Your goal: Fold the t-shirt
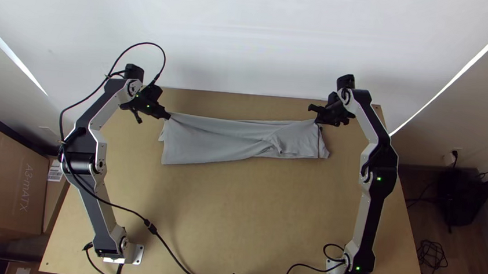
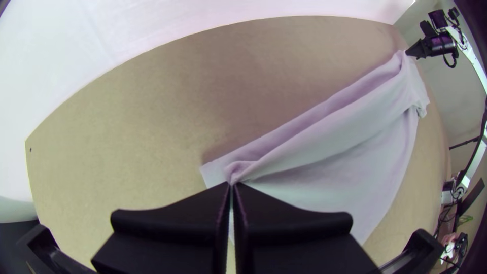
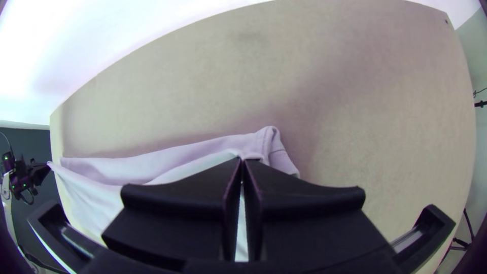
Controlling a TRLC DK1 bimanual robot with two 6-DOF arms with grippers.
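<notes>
The grey t-shirt (image 1: 214, 140) lies as a long folded strip across the upper part of the table, wider at its left end, with creases between its far corners. My left gripper (image 1: 169, 115) is at the strip's far left corner; in the left wrist view the same gripper (image 2: 233, 184) is shut on a pinched bit of the t-shirt (image 2: 324, 147). At the far right corner is my right gripper (image 1: 317, 120). The right wrist view has this gripper (image 3: 242, 161) shut on the t-shirt's edge, with a seamed end of the t-shirt (image 3: 281, 155) sticking out beside it.
Bare wooden table (image 1: 238, 212) lies between the t-shirt and the near edge. A black cable (image 1: 176, 259) runs from the left arm over the near left part. Cardboard boxes (image 1: 5, 185) stand left of the table, and a white wall (image 1: 251, 39) rises behind it.
</notes>
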